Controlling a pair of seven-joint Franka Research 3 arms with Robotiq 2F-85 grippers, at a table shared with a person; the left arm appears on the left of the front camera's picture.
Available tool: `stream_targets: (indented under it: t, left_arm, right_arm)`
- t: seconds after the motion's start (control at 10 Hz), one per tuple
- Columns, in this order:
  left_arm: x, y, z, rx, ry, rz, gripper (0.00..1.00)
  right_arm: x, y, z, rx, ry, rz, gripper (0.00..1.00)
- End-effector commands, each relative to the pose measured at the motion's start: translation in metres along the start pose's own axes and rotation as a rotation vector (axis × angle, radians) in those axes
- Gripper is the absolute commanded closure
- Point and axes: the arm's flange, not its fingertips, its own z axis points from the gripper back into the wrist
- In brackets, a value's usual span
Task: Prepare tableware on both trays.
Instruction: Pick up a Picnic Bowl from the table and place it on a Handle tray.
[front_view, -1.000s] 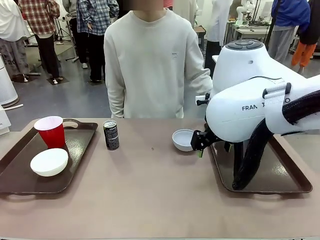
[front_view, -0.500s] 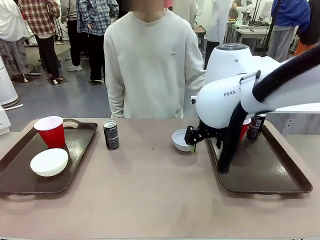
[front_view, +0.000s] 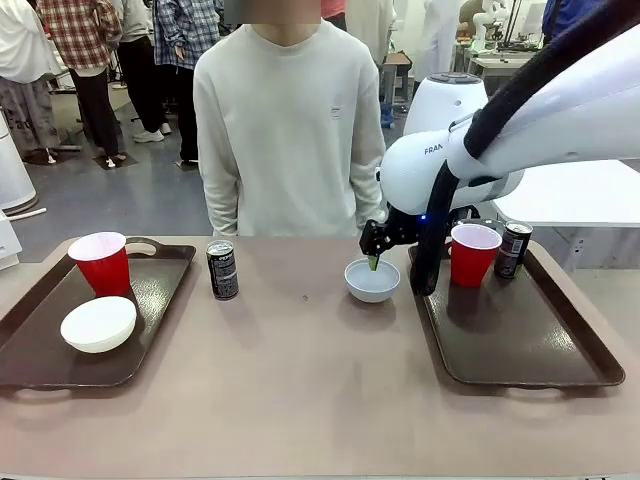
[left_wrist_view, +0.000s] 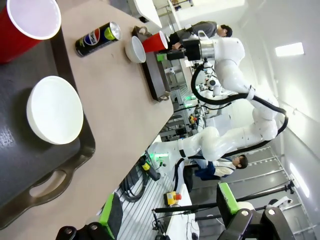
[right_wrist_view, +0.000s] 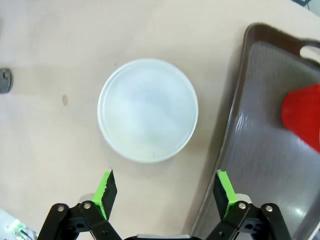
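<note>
the right pincer is spread wide and empty; the grey-blue bowl is seen at twelve o'clock, the tray at three.

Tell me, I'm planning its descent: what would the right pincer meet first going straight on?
Likely the grey-blue bowl, near its rim: the open right pincer points down at it. Depth is unclear, so it could meet the table beside it.

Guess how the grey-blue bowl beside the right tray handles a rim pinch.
Probably rigid and light: the grey-blue bowl looks thin-walled and empty. Its smooth rim may slip. Wide and low, it likely slides rather than tips.
</note>
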Motion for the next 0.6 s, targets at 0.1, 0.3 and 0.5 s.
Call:
stream_targets:
  t: [0.1, 0.3, 0.5]
  left_arm:
    - [-0.002, 0.0, 0.003, -0.007, 0.004, -0.024, 0.0]
    - [-0.002, 0.0, 0.003, -0.007, 0.004, -0.024, 0.0]
    - [-0.002, 0.0, 0.003, -0.007, 0.004, -0.024, 0.0]
  right_arm:
    - [0.036, -0.018, -0.022, 0.056, -0.026, -0.001, 0.0]
    - [0.046, -0.022, -0.036, 0.067, 0.012, 0.015, 0.0]
    - [0.052, -0.025, -0.05, 0.062, 0.05, 0.031, 0.0]
